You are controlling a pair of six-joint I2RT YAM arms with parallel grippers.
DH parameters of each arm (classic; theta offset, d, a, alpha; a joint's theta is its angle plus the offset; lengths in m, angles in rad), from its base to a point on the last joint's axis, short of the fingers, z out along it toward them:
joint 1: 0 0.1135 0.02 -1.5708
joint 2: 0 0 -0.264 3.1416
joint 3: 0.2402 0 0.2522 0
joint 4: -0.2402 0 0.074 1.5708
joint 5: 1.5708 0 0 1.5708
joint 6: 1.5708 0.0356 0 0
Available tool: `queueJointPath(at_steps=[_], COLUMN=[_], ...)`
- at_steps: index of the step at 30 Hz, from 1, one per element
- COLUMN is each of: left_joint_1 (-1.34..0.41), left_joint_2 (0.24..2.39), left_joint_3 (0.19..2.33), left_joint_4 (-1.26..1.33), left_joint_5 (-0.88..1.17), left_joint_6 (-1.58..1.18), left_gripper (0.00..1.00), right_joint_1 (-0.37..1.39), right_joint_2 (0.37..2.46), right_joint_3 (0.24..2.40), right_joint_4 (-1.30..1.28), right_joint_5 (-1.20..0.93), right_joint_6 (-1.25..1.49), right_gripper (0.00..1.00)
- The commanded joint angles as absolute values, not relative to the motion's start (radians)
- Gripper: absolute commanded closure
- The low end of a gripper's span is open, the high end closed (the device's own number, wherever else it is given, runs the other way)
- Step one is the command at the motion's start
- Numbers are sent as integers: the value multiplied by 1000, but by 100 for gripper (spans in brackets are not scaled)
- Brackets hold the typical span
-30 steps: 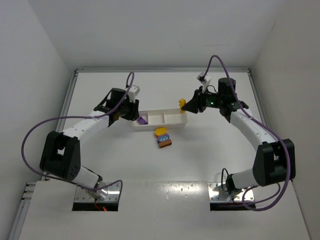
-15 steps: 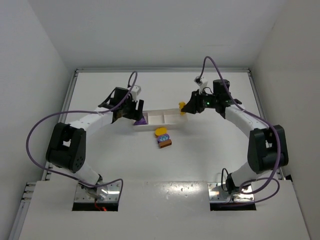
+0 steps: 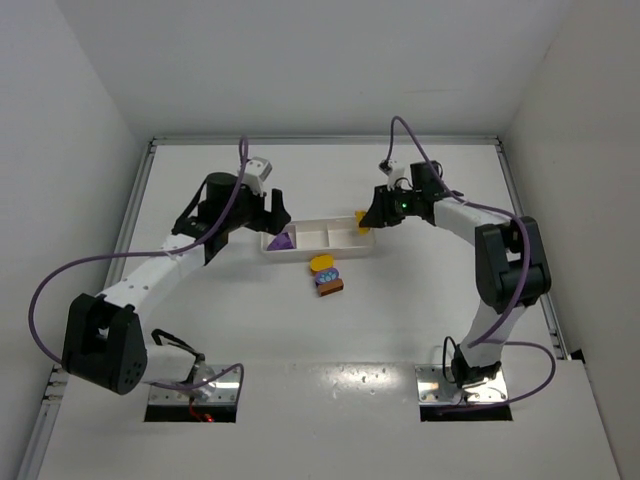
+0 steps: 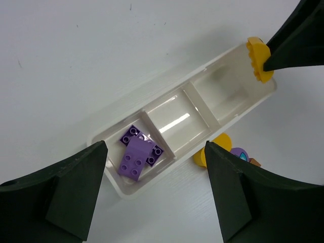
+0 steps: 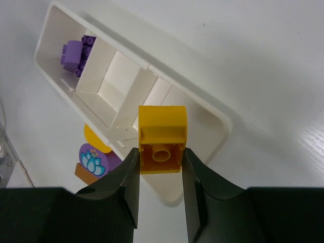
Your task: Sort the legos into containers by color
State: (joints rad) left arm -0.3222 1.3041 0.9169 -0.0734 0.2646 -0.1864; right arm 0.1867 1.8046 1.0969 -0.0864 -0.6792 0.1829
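The containers are the three compartments of one white tray [image 3: 316,252] [image 4: 212,66] [image 5: 152,68]. Two purple legos [image 4: 137,153] [image 3: 283,241] [image 5: 75,52] lie in its left compartment. My left gripper [image 4: 155,147] [image 3: 272,215] hovers open above that end, holding nothing. My right gripper [image 5: 160,154] [image 3: 368,218] is shut on a yellow lego [image 5: 162,137] [image 3: 362,220] [image 4: 258,58], which hangs over the tray's right compartment. The middle compartment holds nothing.
Just in front of the tray lie a yellow rounded piece [image 3: 321,263] [image 5: 93,137] [image 4: 215,152], a purple piece with a flower print [image 3: 327,275] [image 5: 96,158] and a brown brick [image 3: 330,287], packed close together. White walls enclose the table.
My left gripper has opened, left a purple lego in the left compartment and drawn back upward. My right gripper has lowered the yellow lego over the tray's right end.
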Motion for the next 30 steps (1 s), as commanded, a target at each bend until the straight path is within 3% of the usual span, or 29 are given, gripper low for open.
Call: queueJointPath(at_steps=[1,6,9,10,13,16,19,22,25,30], left_joint_1=[-328,-328,-328,-328,-328,-328,-328,-337,-359,-370], left_joint_2=[1279,1279,1290,1299,1308,1308,1296,1287,1276,1239], left_joint_3=[907,907,907,907,916,916,897,885,864,844], left_joint_4=[-77,-77,-77,-77,-77,-77,-77,-77,-86,-86], left_joint_5=[279,299,308,320,321,330,360,440,466,379], left_joint_6=[-161,-161,-161,-152,-152,-152,-141,-120,-98,-65], left_gripper=[16,16,16,16,16,16,17,23,23,23], right_joint_1=[193,202,212,212,222,222,222,232,264,356], right_joint_2=[1833,1879,1879,1879,1865,1810,1721,1622,1545,1502], right_joint_3=[1154,1189,1198,1198,1189,1154,1095,1020,988,973], right_joint_4=[-80,-139,-149,-159,-160,-135,-78,-55,-109,-242], right_joint_5=[-661,-652,-632,-620,-600,-616,-705,-797,-854,-763], right_joint_6=[172,149,129,129,129,129,129,109,45,23], right_gripper=[94,84,67,52,32,20,21,31,38,36])
